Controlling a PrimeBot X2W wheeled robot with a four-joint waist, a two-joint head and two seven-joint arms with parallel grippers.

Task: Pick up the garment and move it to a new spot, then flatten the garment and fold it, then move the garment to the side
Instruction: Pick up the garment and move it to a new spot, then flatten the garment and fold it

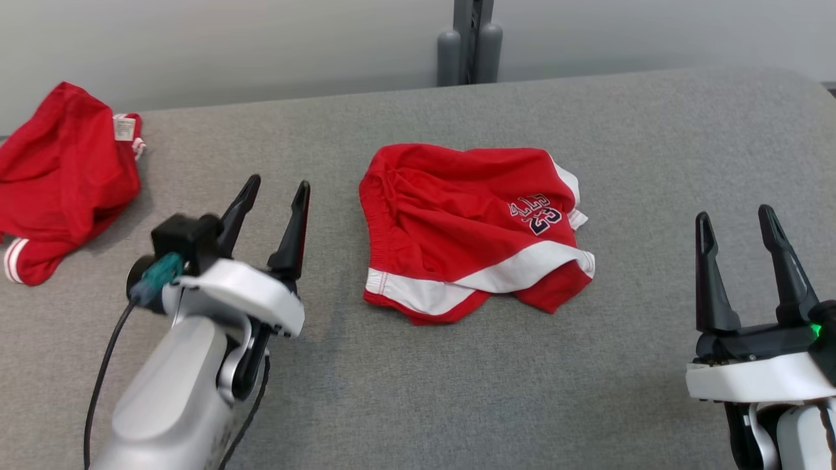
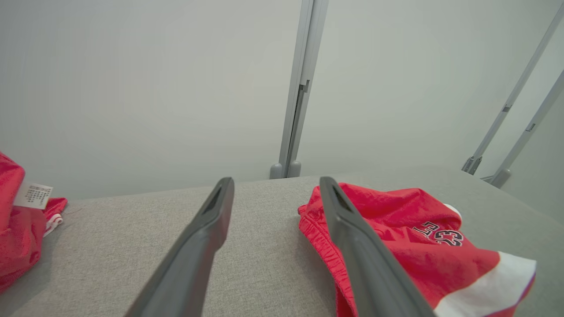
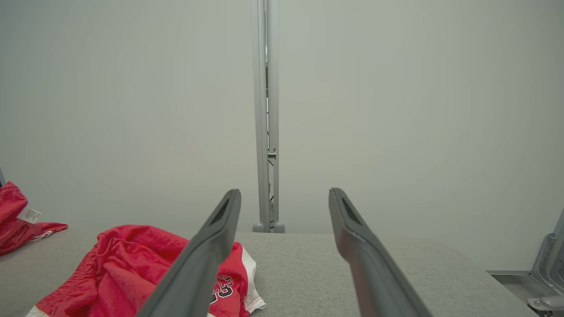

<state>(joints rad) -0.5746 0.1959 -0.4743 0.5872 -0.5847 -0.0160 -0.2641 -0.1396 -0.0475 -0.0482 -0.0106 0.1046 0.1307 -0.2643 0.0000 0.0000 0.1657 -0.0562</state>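
Red shorts with white trim and a dark printed number [image 1: 473,228] lie rumpled and loosely folded in the middle of the grey padded table [image 1: 418,378]. They also show in the left wrist view [image 2: 410,237] and the right wrist view [image 3: 128,268]. My left gripper [image 1: 274,196] hovers to the left of the shorts, open, with nothing between its fingers [image 2: 207,246]. My right gripper [image 1: 738,228] is open and empty too.
A second red garment with a white label [image 1: 62,176] lies bunched at the table's far left edge [image 2: 17,224]. A grey post [image 1: 469,46] stands behind the table against a pale wall. Bare grey surface lies in front of the shorts.
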